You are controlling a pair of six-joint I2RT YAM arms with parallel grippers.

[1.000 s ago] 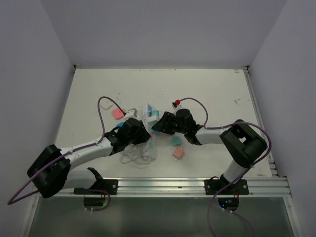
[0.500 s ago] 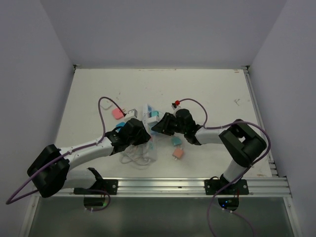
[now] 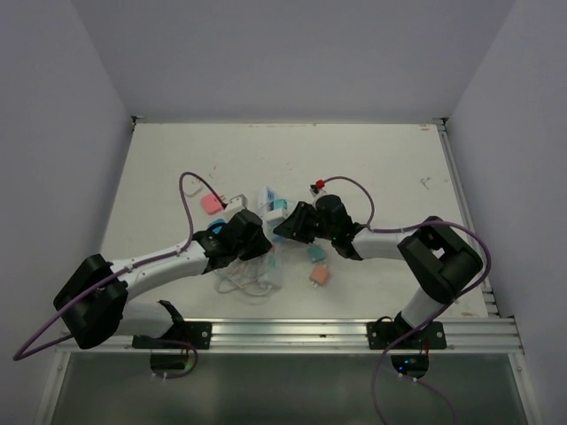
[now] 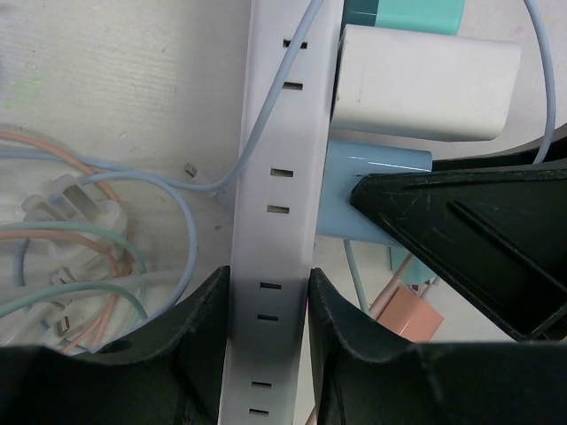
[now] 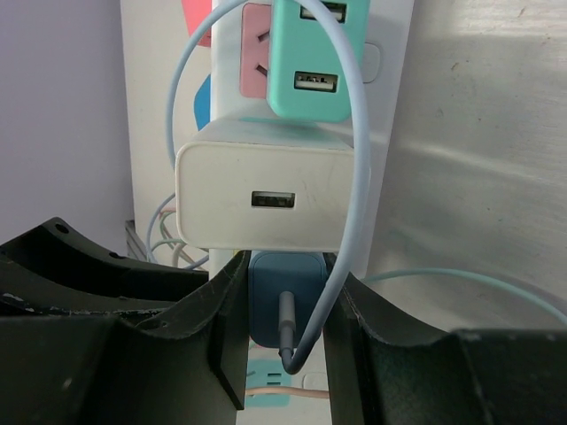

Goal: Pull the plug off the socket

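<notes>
nothing to read here: the socket [image 4: 270,221], the white plug cube [image 5: 266,195], the teal plug [image 5: 314,53], the blue plug [image 5: 266,292] all show plain faces, no legible lettering.

Top external: high at the near edge, looks down on the whole table [image 3: 177,159].
Left wrist: very close, along the socket [image 4: 283,248].
Right wrist: very close, faces the plug [image 5: 266,301] on the same socket.

socket [image 4: 270,177] between left end effector [image 4: 266,297] fingers, plug [image 5: 283,305] between right end effector [image 5: 285,283] fingers, cables [image 4: 89,248] beside socket on table [image 4: 106,80]
</notes>
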